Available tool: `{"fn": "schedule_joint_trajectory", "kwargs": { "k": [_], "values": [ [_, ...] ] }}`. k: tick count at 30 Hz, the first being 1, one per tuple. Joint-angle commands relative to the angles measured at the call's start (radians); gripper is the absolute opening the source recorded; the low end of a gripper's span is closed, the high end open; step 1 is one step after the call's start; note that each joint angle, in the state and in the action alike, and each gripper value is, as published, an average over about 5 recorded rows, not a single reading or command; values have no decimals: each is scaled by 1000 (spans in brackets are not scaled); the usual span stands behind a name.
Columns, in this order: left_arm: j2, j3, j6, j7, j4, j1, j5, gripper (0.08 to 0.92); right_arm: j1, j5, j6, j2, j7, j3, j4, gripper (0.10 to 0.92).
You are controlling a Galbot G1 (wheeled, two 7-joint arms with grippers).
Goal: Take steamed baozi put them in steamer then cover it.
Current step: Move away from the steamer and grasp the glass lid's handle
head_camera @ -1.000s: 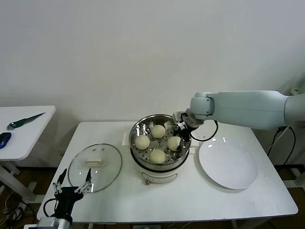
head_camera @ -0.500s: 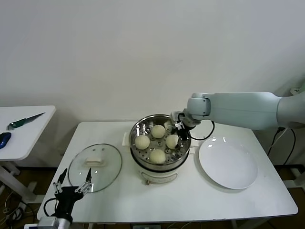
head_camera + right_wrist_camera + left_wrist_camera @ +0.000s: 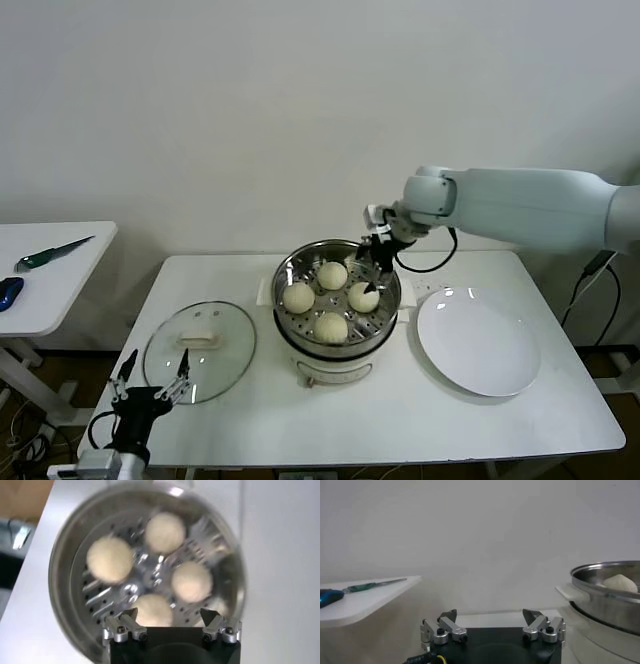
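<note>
Several cream-white steamed baozi (image 3: 299,296) (image 3: 110,559) lie on the perforated insert of the steel steamer (image 3: 286,268) (image 3: 65,565) at the table's middle. My right gripper (image 3: 380,262) (image 3: 168,614) hovers open just above the steamer's far right rim, holding nothing, with the nearest baozi (image 3: 363,296) below it. The glass lid (image 3: 199,350) lies flat on the table left of the steamer. My left gripper (image 3: 150,385) (image 3: 489,614) is open and empty, low at the table's front left corner near the lid. From there the steamer (image 3: 605,595) shows with one baozi (image 3: 620,582) inside.
A bare white plate (image 3: 478,345) sits on the table right of the steamer. A separate white side table (image 3: 50,270) (image 3: 365,600) at the far left carries a green-handled knife (image 3: 50,252) (image 3: 375,583) and a blue object (image 3: 8,290).
My right gripper opened, left the right-hand baozi in the steamer, and rose up and back out of the pot. The left arm barely moved.
</note>
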Motion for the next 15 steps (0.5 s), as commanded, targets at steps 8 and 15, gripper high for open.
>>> {"fn": "schedule_joint_trajectory", "kwargs": {
  "k": [8, 15],
  "values": [
    [14, 1, 13, -11, 12, -20, -4, 823, -563, 90, -49, -468, 734, 925, 161, 823],
    [33, 9, 30, -34, 34, -63, 14, 823, -1238, -38, 177, -676, 745, 1462, 284, 823]
  ]
}}
